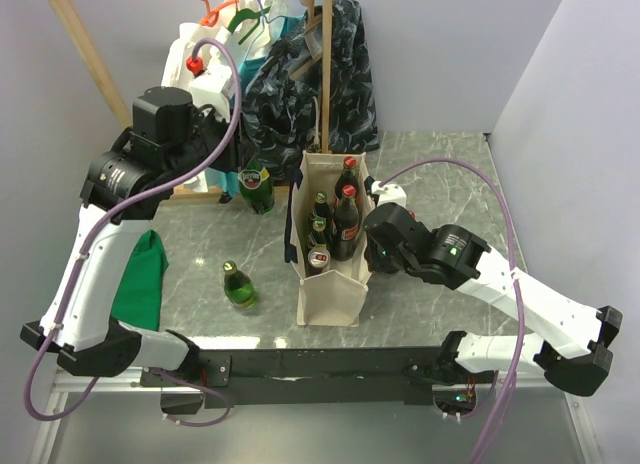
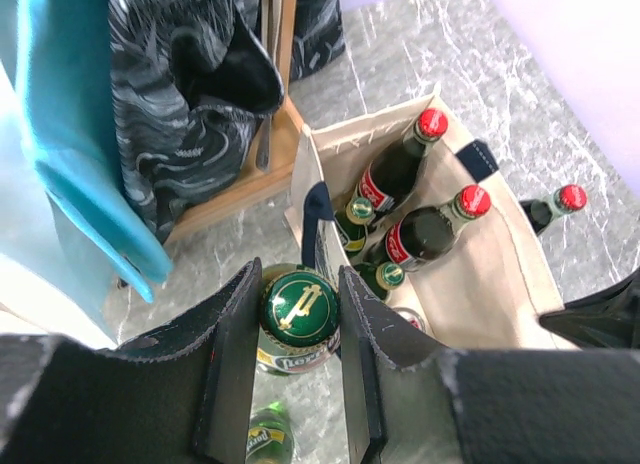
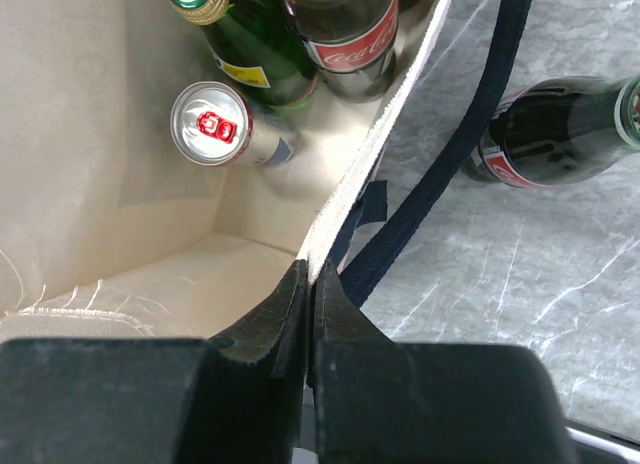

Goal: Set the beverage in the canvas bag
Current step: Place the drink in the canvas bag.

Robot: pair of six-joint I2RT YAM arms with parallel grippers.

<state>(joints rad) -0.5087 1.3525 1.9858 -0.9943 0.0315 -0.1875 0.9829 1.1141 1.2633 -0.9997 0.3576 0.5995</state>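
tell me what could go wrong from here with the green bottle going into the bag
1. The left gripper holds the Perrier bottle high up at its cap; it could swing or slip.
2. The far end of the canvas bag is packed with cola bottles; glass may knock glass. Free room looks to be near the can.
3. The right gripper pinches only the thin rim; a slip could let the mouth sag.

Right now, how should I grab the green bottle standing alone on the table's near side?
By the neck, just under the cap, coming down from above. The green bottle stands upright, apart from the bag, so nothing crowds its neck.
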